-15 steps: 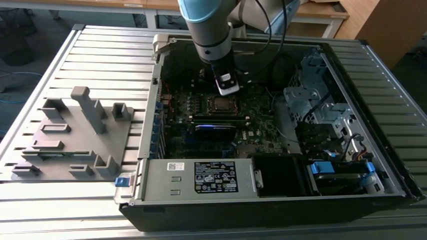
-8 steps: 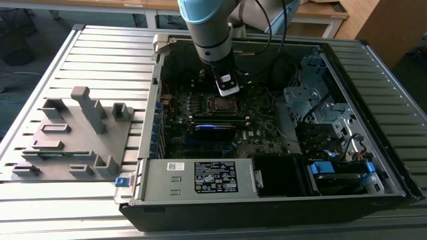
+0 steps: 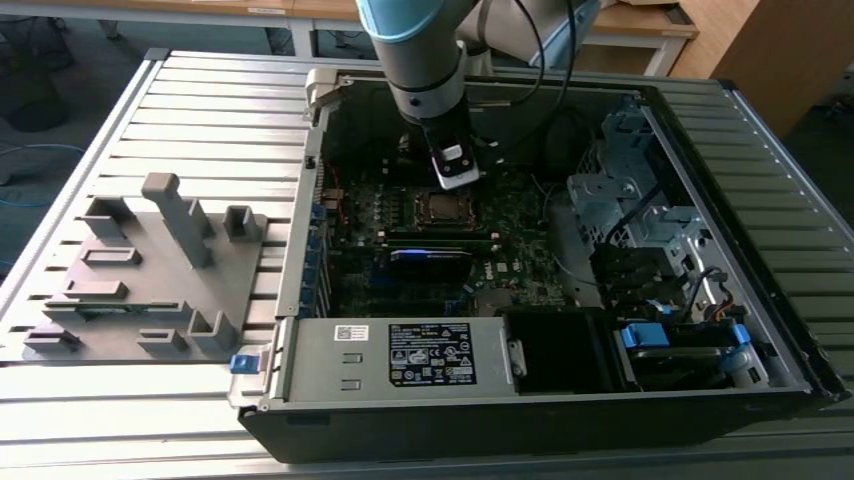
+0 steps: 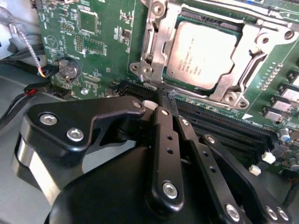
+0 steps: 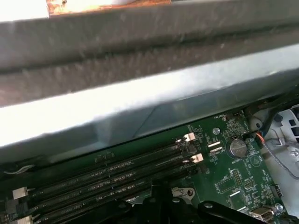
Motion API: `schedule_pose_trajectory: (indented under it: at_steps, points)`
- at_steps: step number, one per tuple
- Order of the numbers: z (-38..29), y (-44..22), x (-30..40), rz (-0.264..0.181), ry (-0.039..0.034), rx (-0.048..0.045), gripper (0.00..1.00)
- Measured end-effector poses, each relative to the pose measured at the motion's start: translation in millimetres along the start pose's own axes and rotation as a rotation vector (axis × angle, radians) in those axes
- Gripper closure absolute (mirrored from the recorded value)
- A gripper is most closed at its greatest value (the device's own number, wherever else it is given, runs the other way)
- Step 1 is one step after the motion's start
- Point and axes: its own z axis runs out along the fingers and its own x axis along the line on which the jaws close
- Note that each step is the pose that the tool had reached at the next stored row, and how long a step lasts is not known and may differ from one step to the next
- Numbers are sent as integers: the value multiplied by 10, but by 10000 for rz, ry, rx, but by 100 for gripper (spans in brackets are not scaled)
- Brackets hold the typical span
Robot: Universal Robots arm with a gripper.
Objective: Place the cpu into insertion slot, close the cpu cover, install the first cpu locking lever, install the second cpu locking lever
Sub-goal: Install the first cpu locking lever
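The cpu (image 4: 205,53), a flat square chip with a silvery top, lies in the insertion slot (image 3: 441,207) on the green motherboard (image 4: 103,42). The cpu cover (image 4: 158,42), a silvery metal frame, lies down flat around the chip's edges. My gripper (image 4: 167,95) hangs just above the socket in the exterior view, and its black fingers (image 4: 164,140) meet in a shut point at the socket's edge beside the memory slots. I cannot tell whether a thin lever sits between the tips. The gripper's dark body (image 5: 163,207) also edges the first wrist view.
The open computer case (image 3: 747,200) walls in the board on all sides. Long black memory slots (image 4: 224,126) run right by the fingertips. A coin battery (image 4: 69,69) and loose cables (image 4: 23,93) lie nearby. A grey fixture plate (image 3: 147,270) stands at the exterior view's left.
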Motion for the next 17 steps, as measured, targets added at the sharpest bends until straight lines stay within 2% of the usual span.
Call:
schedule_pose_trajectory:
  at_steps: [10,17]
  points:
    - [-196,60,-44,1,2,-4,90]
    - [-209,64,-47,-6,6,28,90]
